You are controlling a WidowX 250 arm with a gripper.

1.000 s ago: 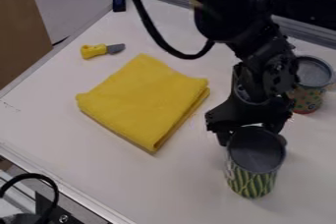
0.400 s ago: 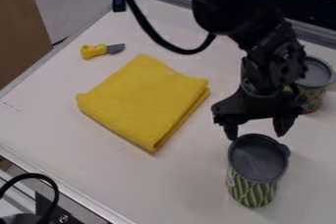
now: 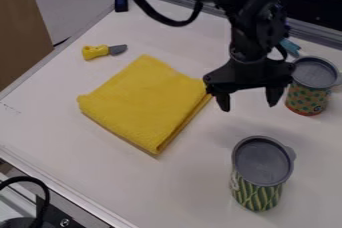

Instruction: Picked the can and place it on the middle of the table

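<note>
The gripper (image 3: 248, 106) hangs open above the table, with nothing between its fingers, just right of the yellow cloth. A can with green striped sides and a grey lid (image 3: 262, 172) stands upright near the front right, below and apart from the gripper. Another can, with an orange and green dotted pattern (image 3: 308, 100), stands upright near the right edge, to the right of the gripper. The white table (image 3: 180, 184) lies beneath them.
A folded yellow cloth (image 3: 145, 103) lies left of the gripper. Behind it is a toy knife with a yellow handle (image 3: 95, 52). A light blue object (image 3: 290, 47) lies behind the dotted can. A dark cable hangs from the arm.
The gripper has let go of the green striped can and moved up and back, away from it. That can has shifted slightly toward the front. The dotted can has come into fuller view.
</note>
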